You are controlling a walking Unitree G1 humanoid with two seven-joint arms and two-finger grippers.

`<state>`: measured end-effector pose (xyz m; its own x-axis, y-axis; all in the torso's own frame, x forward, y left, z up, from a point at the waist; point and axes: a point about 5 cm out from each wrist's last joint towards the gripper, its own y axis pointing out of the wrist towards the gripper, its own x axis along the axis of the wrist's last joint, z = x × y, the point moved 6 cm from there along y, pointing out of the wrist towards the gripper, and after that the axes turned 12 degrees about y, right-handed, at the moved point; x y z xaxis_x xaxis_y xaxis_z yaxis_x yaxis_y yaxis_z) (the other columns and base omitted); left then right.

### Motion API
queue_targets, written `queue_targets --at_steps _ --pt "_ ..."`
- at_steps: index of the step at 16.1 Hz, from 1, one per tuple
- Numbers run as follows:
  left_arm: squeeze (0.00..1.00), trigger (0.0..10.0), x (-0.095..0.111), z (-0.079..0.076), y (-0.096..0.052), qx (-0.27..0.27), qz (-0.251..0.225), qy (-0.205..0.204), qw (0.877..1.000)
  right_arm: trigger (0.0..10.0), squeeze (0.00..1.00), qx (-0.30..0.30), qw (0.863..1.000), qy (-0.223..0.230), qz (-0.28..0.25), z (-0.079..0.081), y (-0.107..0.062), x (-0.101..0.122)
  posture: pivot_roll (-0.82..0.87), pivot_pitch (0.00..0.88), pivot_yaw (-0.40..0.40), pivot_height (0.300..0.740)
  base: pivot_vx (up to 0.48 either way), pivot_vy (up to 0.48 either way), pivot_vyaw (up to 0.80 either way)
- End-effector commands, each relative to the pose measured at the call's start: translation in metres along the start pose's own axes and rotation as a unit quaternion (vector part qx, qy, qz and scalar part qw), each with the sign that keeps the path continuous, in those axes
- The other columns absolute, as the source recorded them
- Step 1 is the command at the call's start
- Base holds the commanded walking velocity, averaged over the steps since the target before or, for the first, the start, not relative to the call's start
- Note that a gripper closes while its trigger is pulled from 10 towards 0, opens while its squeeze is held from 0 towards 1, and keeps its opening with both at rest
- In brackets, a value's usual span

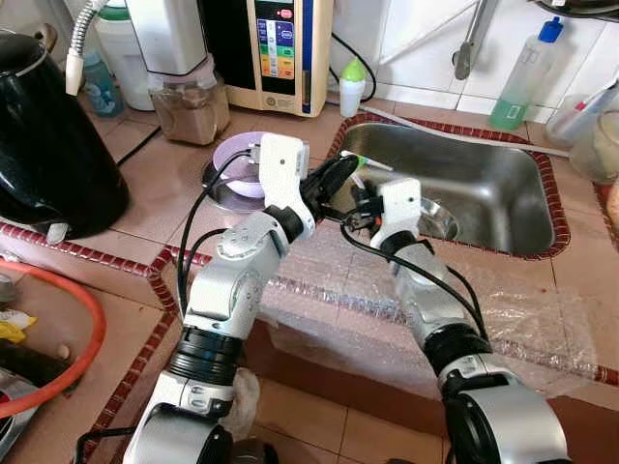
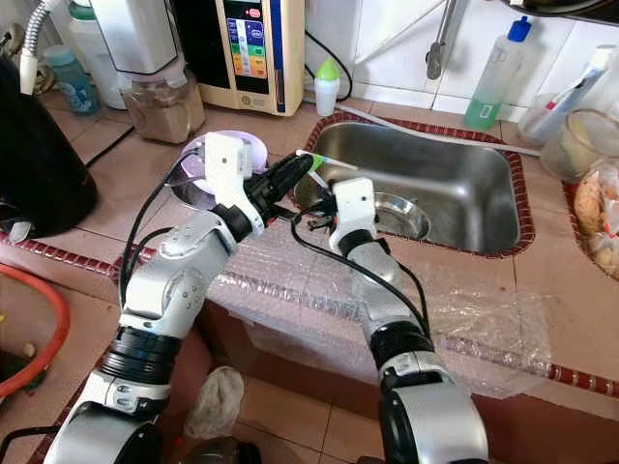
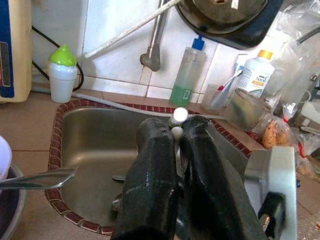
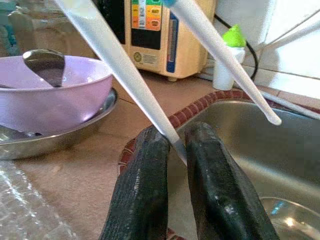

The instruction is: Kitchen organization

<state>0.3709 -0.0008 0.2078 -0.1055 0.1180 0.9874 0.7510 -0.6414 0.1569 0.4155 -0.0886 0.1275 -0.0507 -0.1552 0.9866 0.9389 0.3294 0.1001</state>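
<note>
Both end effectors, left (image 2: 295, 172) and right (image 2: 324, 208), are clenched on white chopsticks (image 4: 125, 80) over the sink's (image 2: 484, 208) near-left edge, probably sharing them.

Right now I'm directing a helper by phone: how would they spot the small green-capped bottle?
Start at the steel sink. At its back left corner, against the white tiled wall beside the cream appliance, stands the small white bottle. Its lime-green pointed cap sets it apart from the taller blue-capped bottle of green liquid.

Your left hand (image 1: 340, 172) and right hand (image 1: 360, 201) reach forward and meet near each other, both arms bent at the elbow. Each hand has its black fingers (image 4: 150, 195) pressed close together on a thin white stick.
</note>
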Motion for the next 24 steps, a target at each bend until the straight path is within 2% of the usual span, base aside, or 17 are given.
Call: queue_targets --at_steps 1,5,6,7,11,14,16,17,18,20,21,22,23,24 --pt "0.0 0.0 -0.012 -0.004 -0.002 -0.004 0.024 -0.006 1.0 0.0 0.0 0.019 0.999 -0.001 -0.035 0.01 0.01 0.022 0.0 0.0 0.039 0.74 0.0 0.0 0.0" --pt "0.0 0.0 -0.016 -0.004 -0.002 -0.003 0.028 -0.006 1.0 0.0 0.0 0.025 0.999 -0.022 -0.04 0.007 0.01 0.026 0.0 0.0 0.038 0.74 0.0 0.0 0.0" --pt "0.0 4.9 -0.018 -0.004 -0.002 -0.003 0.034 0.008 0.999 0.0 0.0 0.019 0.999 -0.025 -0.039 0.001 0.008 0.025 -0.01 0.0 0.037 0.74 0.0 0.0 0.0" --pt "1.0 10.0 -0.021 -0.003 -0.002 -0.003 0.036 0.008 0.999 0.0 0.0 0.013 0.999 -0.031 -0.036 -0.004 0.006 0.023 -0.01 0.0 0.038 0.74 0.0 0.0 0.0" --pt "1.0 10.0 -0.025 -0.011 0.003 -0.021 0.035 0.035 0.999 0.0 0.0 -0.01 0.998 -0.051 -0.039 -0.023 0.0 0.026 -0.05 0.0 0.044 0.74 0.0 0.0 0.0" --pt "1.0 10.0 -0.008 -0.02 0.008 -0.034 0.002 0.094 0.995 0.0 0.0 -0.022 0.996 -0.073 -0.042 -0.039 -0.004 0.034 -0.08 0.0 0.047 0.74 0.0 0.0 0.0" --pt "1.0 10.0 -0.006 -0.003 -0.002 0.003 -0.019 0.15 0.989 0.0 0.0 -0.045 0.997 -0.057 -0.022 -0.049 -0.003 0.029 -0.04 0.0 0.015 0.74 0.0 0.0 0.0" --pt "1.0 10.0 -0.006 0.0 -0.005 0.013 -0.021 0.153 0.988 0.0 0.0 -0.048 0.998 -0.05 -0.014 -0.05 -0.001 0.026 -0.03 0.0 0.007 0.74 0.0 0.0 0.0" --pt "1.0 10.0 -0.006 0.01 -0.015 0.038 -0.028 0.169 0.984 0.0 0.0 -0.059 0.998 -0.035 0.011 -0.052 0.001 0.018 -0.01 0.0 -0.003 0.74 0.0 0.0 0.0" --pt "1.0 10.0 -0.002 0.015 -0.026 0.055 -0.041 0.211 0.975 3.3 0.0 -0.084 0.996 -0.013 0.036 -0.059 0.002 0.01 0.02 0.0 -0.008 0.74 0.0 0.0 0.0" --pt "1.0 10.0 -0.002 0.014 -0.033 0.057 -0.044 0.25 0.966 10.0 0.0 -0.103 0.993 0.003 0.053 -0.068 0.0 0.005 0.04 0.0 -0.011 0.74 0.0 0.0 0.0" --pt "1.0 10.0 -0.009 0.013 -0.042 0.052 -0.038 0.279 0.958 10.0 1.0 -0.124 0.989 0.03 0.068 -0.076 -0.003 -0.001 0.05 0.0 -0.018 0.74 0.0 0.0 0.0" --pt "1.0 10.0 -0.012 0.014 -0.046 0.052 -0.034 0.284 0.957 10.0 1.0 -0.129 0.988 0.039 0.073 -0.077 -0.004 -0.004 0.06 0.0 -0.019 0.74 0.0 0.0 0.0" --pt "1.0 10.0 -0.026 0.012 -0.053 0.046 -0.019 0.307 0.95 10.0 1.0 -0.141 0.984 0.058 0.087 -0.081 -0.007 -0.011 0.08 0.0 -0.028 0.74 0.0 0.0 0.0"
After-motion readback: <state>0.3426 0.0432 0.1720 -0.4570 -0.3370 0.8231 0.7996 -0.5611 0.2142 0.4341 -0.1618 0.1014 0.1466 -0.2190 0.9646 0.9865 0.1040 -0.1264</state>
